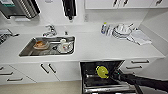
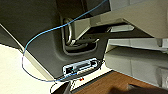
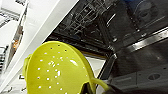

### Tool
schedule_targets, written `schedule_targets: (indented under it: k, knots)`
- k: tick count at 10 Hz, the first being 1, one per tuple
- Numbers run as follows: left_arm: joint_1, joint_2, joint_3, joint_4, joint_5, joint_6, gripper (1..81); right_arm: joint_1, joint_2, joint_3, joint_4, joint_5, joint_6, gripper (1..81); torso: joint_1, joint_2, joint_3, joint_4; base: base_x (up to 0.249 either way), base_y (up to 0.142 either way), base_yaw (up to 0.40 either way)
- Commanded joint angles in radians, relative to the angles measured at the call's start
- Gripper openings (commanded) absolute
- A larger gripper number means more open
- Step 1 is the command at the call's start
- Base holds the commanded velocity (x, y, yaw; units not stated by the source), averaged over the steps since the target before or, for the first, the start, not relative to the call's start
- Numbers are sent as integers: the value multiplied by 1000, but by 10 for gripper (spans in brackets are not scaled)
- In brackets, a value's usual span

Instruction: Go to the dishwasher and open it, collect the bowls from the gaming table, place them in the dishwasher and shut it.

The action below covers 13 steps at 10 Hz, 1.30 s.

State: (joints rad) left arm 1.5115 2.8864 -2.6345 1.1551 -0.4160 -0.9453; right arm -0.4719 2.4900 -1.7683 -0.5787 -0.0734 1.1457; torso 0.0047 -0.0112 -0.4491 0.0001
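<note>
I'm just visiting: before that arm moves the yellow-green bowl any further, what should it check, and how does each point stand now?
1. Dishwasher open: ok, door down, dark inside showing.
2. Yellow-green bowl held by the right gripper: ok, it hangs at the arm's tip, in front of the opening.
3. Grip firm: cannot tell; the fingers are hard to make out at the bowl's rim.
4. Rack free to take it: cannot tell.
5. Blue bowl already inside: cannot tell.

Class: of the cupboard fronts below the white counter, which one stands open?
The dishwasher, right of the sink: dark inside, racks visible, yellow-green bowl held over it by the right gripper. The white drawers beside it are shut.
</note>
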Motion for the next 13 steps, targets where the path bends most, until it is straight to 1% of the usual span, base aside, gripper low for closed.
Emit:
schedule_targets:
  k: [1,3,4,6,9,10,13]
  knots:
    - [29,-11,-10,5,25,2,811,161,16,-62,34,-49,3,10,0,0,0,0,0,0,0]
    - [29,-11,-15,5,25,2,811,175,6,-74,50,-51,5,10,0,0,0,0,0,0,0]
    - [28,-11,-15,5,25,2,811,192,-3,-86,62,-51,6,10,0,0,0,0,0,0,0]
    - [34,-16,-15,0,23,2,811,235,-27,-74,83,-52,6,10,0,0,0,0,0,0,0]
    - [36,-15,-15,-3,23,2,811,241,-55,-63,86,-52,6,10,0,0,0,0,0,0,0]
    - [36,-15,-15,-3,25,2,811,241,-64,-60,97,-52,6,811,0,0,0,0,0,0,0]
    - [34,-15,-15,-3,25,2,811,239,-81,-32,102,-51,6,811,0,0,0,0,0,0,0]
